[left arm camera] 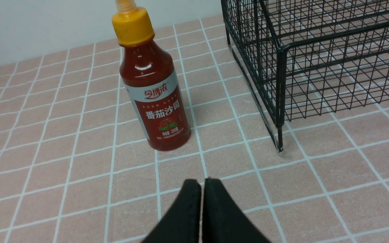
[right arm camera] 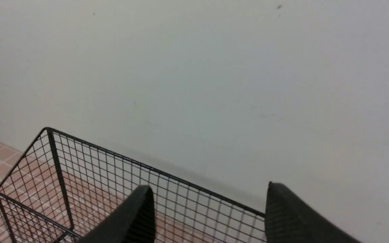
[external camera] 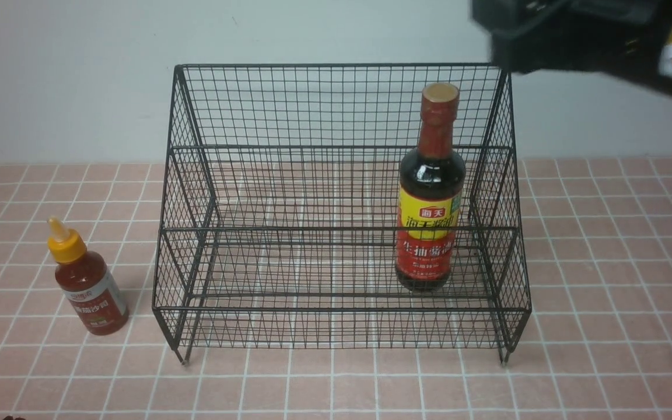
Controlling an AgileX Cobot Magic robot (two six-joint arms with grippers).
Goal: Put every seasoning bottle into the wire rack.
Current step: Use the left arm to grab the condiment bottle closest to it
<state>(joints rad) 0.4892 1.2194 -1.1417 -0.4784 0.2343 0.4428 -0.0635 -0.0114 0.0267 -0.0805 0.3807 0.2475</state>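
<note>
My left pincer [left arm camera: 201,184], together and empty, faces the sauce bottle [left arm camera: 157,108] on the worktop [left arm camera: 46,152] beside the rack [left arm camera: 280,84]; my right pincer [right arm camera: 209,199], apart and empty, hangs above the rack, in which the soy bottle [external camera: 429,198] stands.

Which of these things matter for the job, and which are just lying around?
Job: tall dark soy-sauce bottle; short red-sauce squeeze bottle; black wire-mesh rack.
Just there: pink tiled tabletop; pale wall.
</note>
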